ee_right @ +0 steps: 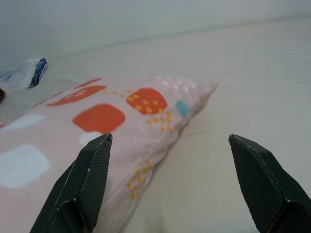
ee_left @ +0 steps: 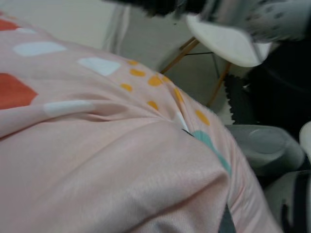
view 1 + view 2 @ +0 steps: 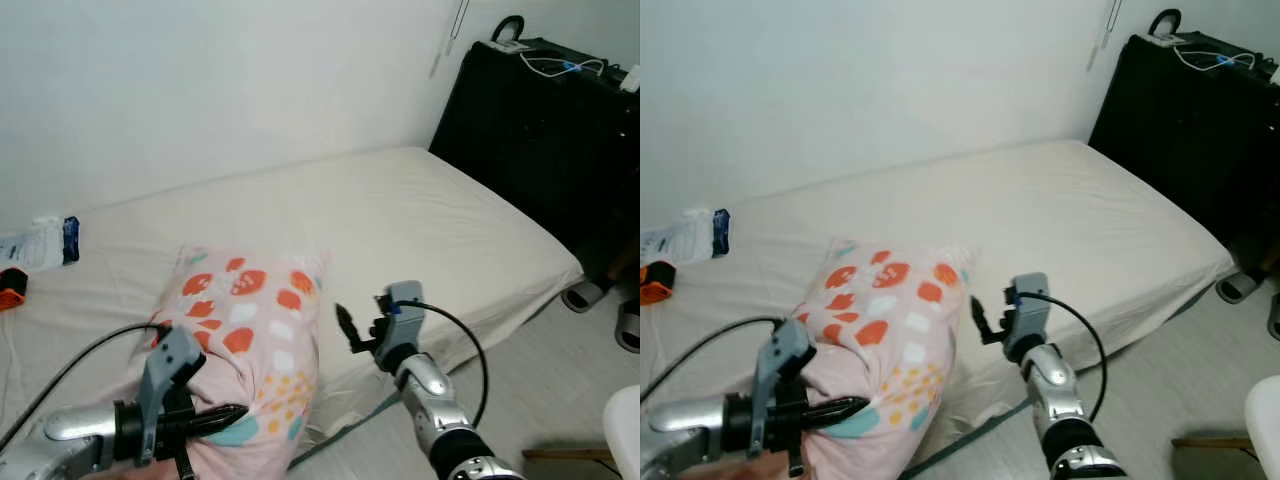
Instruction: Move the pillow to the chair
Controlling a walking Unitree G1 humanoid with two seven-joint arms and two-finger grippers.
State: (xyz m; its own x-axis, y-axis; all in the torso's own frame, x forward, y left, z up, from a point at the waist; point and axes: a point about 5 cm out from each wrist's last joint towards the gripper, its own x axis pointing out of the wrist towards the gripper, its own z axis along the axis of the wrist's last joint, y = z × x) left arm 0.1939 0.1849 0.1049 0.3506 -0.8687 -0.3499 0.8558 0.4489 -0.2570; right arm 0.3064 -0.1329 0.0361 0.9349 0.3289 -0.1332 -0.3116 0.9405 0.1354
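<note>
The left gripper (image 3: 215, 417) pinches the near edge of the pink patterned pillow (image 3: 250, 335), fingers closed on its fabric. The right gripper (image 1: 170, 182) hangs just beside the pillow's right side — fingers spread wide, touching nothing. The pillow lies at the near edge of the cream bed (image 3: 420, 215) — a black cabinet (image 3: 540, 130) stands beyond its far corner

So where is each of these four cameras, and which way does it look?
Left eye: on the head, looking down at the bed and pillow; both arms show.
Right eye: beside it, same scene.
Left wrist: pressed close to the pillow.
Right wrist: along the right gripper, jaws open, toward the pillow.
All four share the pillow.
</note>
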